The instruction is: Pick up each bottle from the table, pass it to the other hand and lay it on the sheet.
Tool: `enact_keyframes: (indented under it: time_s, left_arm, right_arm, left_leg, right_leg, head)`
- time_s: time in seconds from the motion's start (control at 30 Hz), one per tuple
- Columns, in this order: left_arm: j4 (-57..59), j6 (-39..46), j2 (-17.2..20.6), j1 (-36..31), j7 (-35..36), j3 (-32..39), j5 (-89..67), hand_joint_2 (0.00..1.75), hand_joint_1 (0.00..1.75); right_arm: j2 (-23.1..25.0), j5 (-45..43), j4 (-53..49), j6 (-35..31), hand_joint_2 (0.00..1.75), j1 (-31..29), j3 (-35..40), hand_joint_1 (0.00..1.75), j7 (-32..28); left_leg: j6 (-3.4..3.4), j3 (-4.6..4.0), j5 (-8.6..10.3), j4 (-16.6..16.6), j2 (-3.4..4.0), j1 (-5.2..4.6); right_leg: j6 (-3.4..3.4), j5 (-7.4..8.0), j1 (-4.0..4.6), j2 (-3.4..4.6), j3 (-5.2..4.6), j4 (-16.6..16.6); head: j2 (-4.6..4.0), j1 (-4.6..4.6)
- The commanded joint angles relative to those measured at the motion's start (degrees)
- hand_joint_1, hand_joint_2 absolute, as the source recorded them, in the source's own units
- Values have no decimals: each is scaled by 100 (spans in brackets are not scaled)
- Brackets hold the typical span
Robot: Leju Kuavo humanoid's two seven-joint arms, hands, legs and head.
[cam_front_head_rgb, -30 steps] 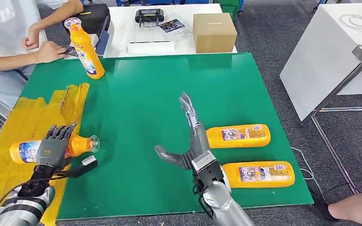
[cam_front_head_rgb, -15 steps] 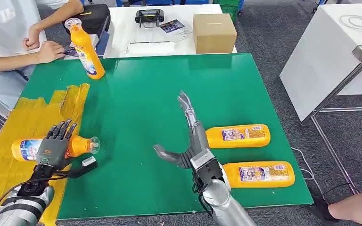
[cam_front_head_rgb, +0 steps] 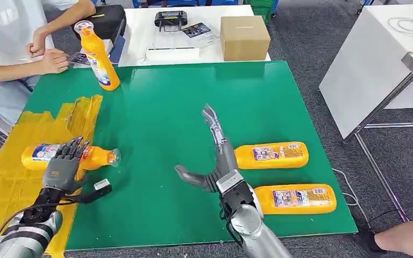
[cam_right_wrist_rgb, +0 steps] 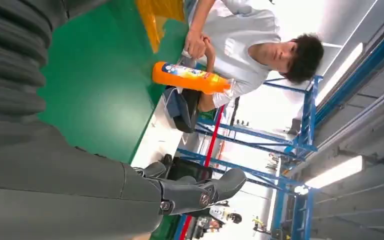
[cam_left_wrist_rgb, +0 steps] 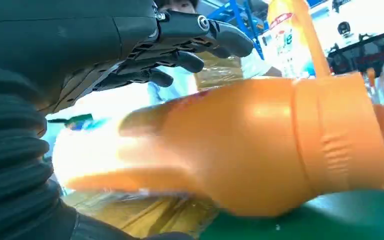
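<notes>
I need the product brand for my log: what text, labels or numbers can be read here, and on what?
None can be read.
Labels on the two lying orange plastic bottles: too small.
Upright orange bottle label: blurred.
Orange bottle under the left hand: blurred.
Brown cardboard box: no text visible.

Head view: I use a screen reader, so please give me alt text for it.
The left hand holds an orange bottle lying over the yellow sheet. The right hand is open beside two more lying bottles; a fourth stands near a person.
</notes>
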Motion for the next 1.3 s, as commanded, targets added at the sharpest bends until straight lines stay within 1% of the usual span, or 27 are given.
enact_keyframes:
  time_s: [0.03, 0.07, 0.2, 0.23, 0.27, 0.3, 0.37, 0.43, 0.47, 0.5, 0.53, 0.6, 0.7, 0.73, 0.77, 0.8, 0.83, 0.87, 0.93, 0.97, 1.0, 1.03, 1.07, 1.13, 1.17, 1.2, 1.3]
  left_arm:
    - [281, -70, -126, -107, -77, 128, -82, 175, 0]
    - [281, -70, -126, -107, -77, 128, -82, 175, 0]
    - [218, -70, -112, -101, -108, 136, -80, 175, 0]
    - [130, -70, -111, -82, -128, 151, -81, 175, 0]
    - [-56, -70, -114, -46, -119, 179, -99, 175, 0]
    - [-161, -70, -114, -19, -98, 187, -127, 175, 0]
    - [-562, -70, -159, 95, -167, 276, -48, 175, 0]
    - [-1337, -70, -445, 381, -766, 780, 561, 175, 0]
    - [-1726, -70, -844, 518, -1538, 1459, 1009, 175, 0]
    - [-1777, -70, -1144, 514, -2157, 1876, 1407, 175, 0]
    - [-1899, -70, -1343, 559, -2518, 1950, 2042, 175, 0]
    - [-1899, -70, -1343, 559, -2518, 1950, 2042, 175, 0]
    - [-1899, -70, -1343, 559, -2518, 1950, 2042, 175, 0]
    - [-1899, -70, -1343, 559, -2518, 1950, 2042, 175, 0]
    - [-1899, -70, -1343, 559, -2518, 1950, 2042, 175, 0]
    - [-1899, -70, -1343, 559, -2518, 1950, 2042, 175, 0]
    - [-1899, -70, -1343, 559, -2518, 1950, 2042, 175, 0]
    - [-1899, -70, -1343, 559, -2518, 1950, 2042, 175, 0]
    - [-1899, -70, -1343, 559, -2518, 1950, 2042, 175, 0]
    - [-1899, -70, -1343, 559, -2518, 1950, 2042, 175, 0]
    - [-1899, -70, -1343, 559, -2518, 1950, 2042, 175, 0]
    - [-2132, -70, -1221, 677, -2518, 1493, 2919, 175, 0]
    - [-2631, -70, -1198, 858, -2518, 1242, 3546, 175, 0]
    - [-3098, -70, -1201, 1032, -2518, 1063, 3992, 175, 0]
    - [-3337, -70, -1276, 1111, -2518, 1181, 3935, 175, 0]
    - [-3445, -70, -1348, 1125, -2518, 1307, 3838, 175, 0]
    - [-3539, -70, -1349, 1118, -2518, 1412, 3962, 175, 0]
  right_arm:
    - [-63, 13, 342, 21, 175, -226, -62, 0, 29]
    - [-63, 13, 342, 21, 175, -226, -62, 0, 29]
    - [-62, 14, 340, 22, 175, -221, -71, 0, 30]
    - [-59, 19, 342, 27, 175, -217, -81, 0, 34]
    - [-52, 21, 355, 32, 175, -215, -91, 0, 39]
    - [-49, 21, 365, 34, 175, -214, -95, 0, 40]
    - [-41, 22, 387, 40, 175, -200, -101, 0, 42]
    - [-52, 32, 378, 34, 175, -163, -100, 0, 44]
    - [-68, 71, 340, -17, 175, -116, -109, 0, 47]
    - [-79, 106, 301, -68, 175, -74, -124, 0, 49]
    - [-96, 136, 241, -107, 175, -19, -139, 0, 49]
    - [-96, 136, 241, -107, 175, -19, -139, 0, 49]
    - [-96, 136, 241, -107, 175, -19, -139, 0, 49]
    - [-96, 136, 241, -107, 175, -19, -139, 0, 49]
    - [-96, 136, 241, -107, 175, -19, -139, 0, 49]
    - [-96, 136, 241, -107, 175, -19, -139, 0, 49]
    - [-96, 136, 241, -107, 175, -19, -139, 0, 49]
    - [-96, 136, 241, -107, 175, -19, -139, 0, 49]
    - [-96, 136, 241, -107, 175, -19, -139, 0, 49]
    - [-96, 136, 241, -107, 175, -19, -139, 0, 49]
    - [-96, 136, 241, -107, 175, -19, -139, 0, 49]
    - [-97, 192, 192, -166, 175, 19, -159, 0, 59]
    - [-108, 241, 136, -216, 175, 70, -179, 0, 68]
    - [-130, 274, 71, -251, 175, 125, -207, 0, 73]
    - [-140, 304, 37, -282, 175, 156, -229, 0, 76]
    - [-147, 325, 18, -306, 175, 178, -248, 0, 82]
    - [-167, 378, -16, -355, 175, 223, -295, 0, 89]
  left_leg:
    - [2, 15, -5, -4, 3, 1]
    - [3, 26, -11, -3, 5, 4]
    - [2, 24, -10, -3, 5, 4]
    - [4, 35, -16, -1, 6, 7]
    - [2, 12, -3, -3, 2, 0]
    - [3, 22, -9, -1, 5, 4]
    - [2, 9, -3, -2, 3, 2]
    - [3, 14, -5, -2, 2, 2]
    - [4, 23, -12, 0, 4, 5]
    - [5, 17, -9, -2, 1, 3]
    - [5, 9, -4, -2, -9, 1]
    - [8, 20, -9, -1, -19, 1]
    - [5, 7, -8, 0, 1, -3]
    - [8, 37, -27, 6, 8, 3]
    - [4, 14, -12, 0, 6, -1]
    - [4, 23, -17, 1, 5, 2]
    - [3, 7, -6, -3, -2, -3]
    - [3, 17, -12, -1, -3, 3]
    - [3, 7, -7, -1, 2, 2]
    - [5, 35, -23, 3, 4, 9]
    - [4, 15, -13, 1, 5, 6]
    - [5, 25, -17, 1, 4, 7]
    - [6, 20, -15, 1, 0, 5]
    - [5, 3, -9, 1, 1, 4]
    - [6, 16, -17, 3, 1, 6]
    - [5, 10, -15, 3, 4, 5]
    - [5, 10, -13, 3, -5, 6]
  right_leg:
    - [-3, -4, 2, -1, 16, -6]
    - [-5, -8, 6, 0, 29, -9]
    - [-4, -7, 5, 0, 26, -8]
    - [-6, -12, 9, -1, 39, -10]
    - [-2, -3, 1, -1, 12, -5]
    - [-4, -7, 6, 0, 24, -7]
    - [-2, -1, 3, -1, 9, -5]
    - [-2, -4, 4, -2, 17, -7]
    - [-3, -8, 7, -2, 27, -9]
    - [-1, -7, 5, -5, 22, -10]
    - [0, -6, 3, -14, 15, -9]
    - [1, -13, 1, -26, 28, -14]
    - [-1, -5, -3, 0, 10, -8]
    - [-5, -19, 5, 2, 44, -11]
    - [-4, -7, 0, 3, 15, -8]
    - [-6, -11, 3, 0, 27, -9]
    - [-4, -5, -5, -5, 7, -8]
    - [-6, -9, 1, -8, 19, -10]
    - [-3, -4, -1, 0, 6, -8]
    - [-9, -17, 8, -3, 38, -11]
    - [-4, -8, 4, 1, 15, -9]
    - [-4, -12, 7, -1, 27, -11]
    - [-3, -12, 5, -5, 23, -10]
    - [-2, -5, 4, -2, 3, -8]
    - [-3, -13, 7, -3, 20, -9]
    - [-2, -10, 5, 1, 11, -8]
    - [-2, -11, 7, -8, 13, -9]
  head:
    - [0, 0]
    - [0, 0]
    - [0, 0]
    - [0, 0]
    - [0, 0]
    - [0, -2]
    - [0, 0]
    - [0, 0]
    - [0, 0]
    - [0, 0]
    - [0, 0]
    - [0, 0]
    - [0, 0]
    - [0, 2]
    - [0, -2]
    - [0, 0]
    - [0, 0]
    - [0, 0]
    - [0, -2]
    - [0, -2]
    - [0, 0]
    - [0, 0]
    - [0, -2]
    - [0, 0]
    - [0, 0]
    - [0, -2]
    - [0, 0]
